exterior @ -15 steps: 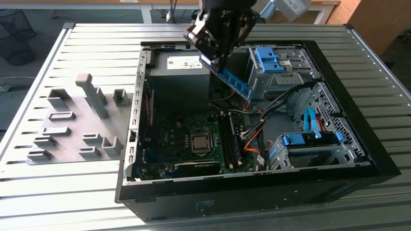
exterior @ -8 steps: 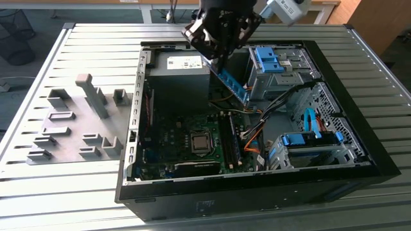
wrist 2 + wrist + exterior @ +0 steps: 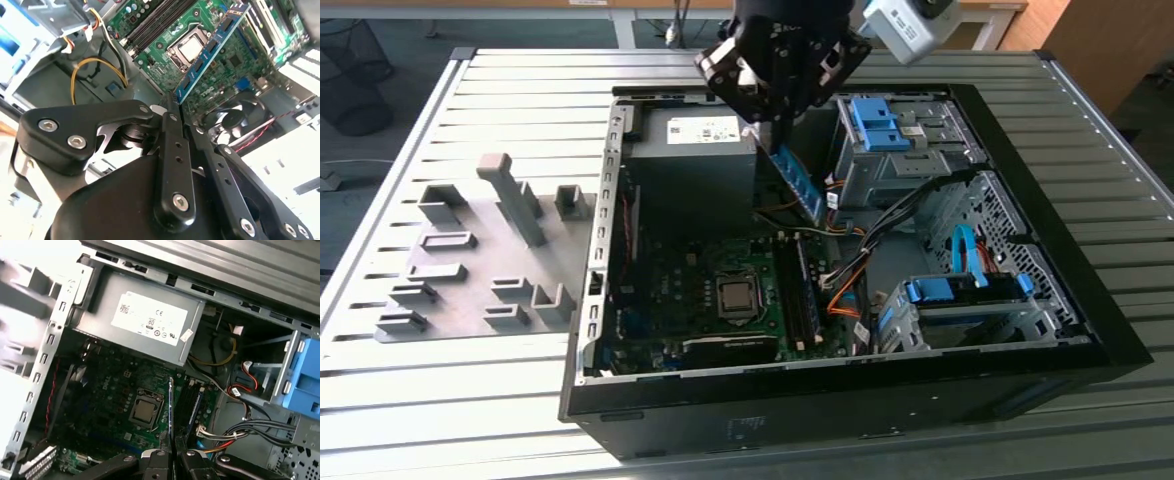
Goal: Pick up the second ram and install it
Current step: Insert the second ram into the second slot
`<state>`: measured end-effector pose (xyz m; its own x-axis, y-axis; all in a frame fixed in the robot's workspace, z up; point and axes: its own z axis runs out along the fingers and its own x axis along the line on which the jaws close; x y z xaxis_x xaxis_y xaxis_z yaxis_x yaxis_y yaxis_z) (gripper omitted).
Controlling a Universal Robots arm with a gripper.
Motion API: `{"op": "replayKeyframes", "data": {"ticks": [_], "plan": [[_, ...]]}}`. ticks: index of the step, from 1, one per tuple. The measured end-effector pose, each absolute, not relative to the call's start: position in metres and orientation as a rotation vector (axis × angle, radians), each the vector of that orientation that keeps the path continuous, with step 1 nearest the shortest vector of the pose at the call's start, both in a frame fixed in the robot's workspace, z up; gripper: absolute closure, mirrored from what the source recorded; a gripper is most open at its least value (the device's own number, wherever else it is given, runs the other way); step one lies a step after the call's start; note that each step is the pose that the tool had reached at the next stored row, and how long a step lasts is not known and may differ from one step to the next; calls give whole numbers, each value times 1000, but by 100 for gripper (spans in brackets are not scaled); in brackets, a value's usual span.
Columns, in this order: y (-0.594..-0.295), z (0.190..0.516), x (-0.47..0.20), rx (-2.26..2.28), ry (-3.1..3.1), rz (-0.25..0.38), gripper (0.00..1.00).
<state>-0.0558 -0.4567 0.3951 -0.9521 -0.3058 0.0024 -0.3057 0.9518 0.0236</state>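
My gripper [image 3: 775,128] is shut on the second ram [image 3: 798,183], a thin blue-green board with dark chips. It hangs tilted above the open computer case [image 3: 1067,300], over the motherboard [image 3: 707,300]. In the second wrist view the ram [image 3: 212,50] sticks out from the gripper [image 3: 172,100] toward the bare processor [image 3: 190,47]. The first wrist view shows the ram [image 3: 170,410] edge-on, rising from the gripper [image 3: 173,452]. The long dark memory slots [image 3: 798,292] lie below it, beside the processor [image 3: 738,296].
A grey power supply [image 3: 694,140] fills the case's far corner. Blue drive latches [image 3: 881,125] and a second blue bay [image 3: 961,290] sit at the exterior view's right. Orange and black cables [image 3: 847,285] cross beside the slots. Grey holder blocks [image 3: 480,250] stand outside the case.
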Motion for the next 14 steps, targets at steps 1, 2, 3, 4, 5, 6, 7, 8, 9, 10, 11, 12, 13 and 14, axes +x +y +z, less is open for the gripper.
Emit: {"op": "replayKeyframes", "data": {"ticks": [1, 2, 3, 4, 5, 6, 7, 8, 9, 10, 11, 12, 13, 14], "plan": [[-457, 395, -56, 457, -3102, -36, 86], [-457, 395, -56, 429, -3106, -36, 86], [-457, 395, -56, 402, -3110, -36, 86], [-457, 394, -56, 371, -3114, -36, 86], [-457, 394, -56, 343, -3118, -36, 86], [-457, 394, -56, 315, -3121, -36, 86], [-457, 394, -56, 287, -3124, -37, 86], [-457, 394, -56, 260, -3126, -37, 86], [-457, 393, -56, 233, -3129, -37, 86], [-457, 393, -56, 209, -3130, -37, 86], [-456, 393, -56, 185, -3132, -37, 86], [-456, 393, -56, 171, -3133, -36, 86], [-456, 393, -56, 163, -3134, -36, 86], [-456, 393, -55, 158, -3134, -36, 86]]}}
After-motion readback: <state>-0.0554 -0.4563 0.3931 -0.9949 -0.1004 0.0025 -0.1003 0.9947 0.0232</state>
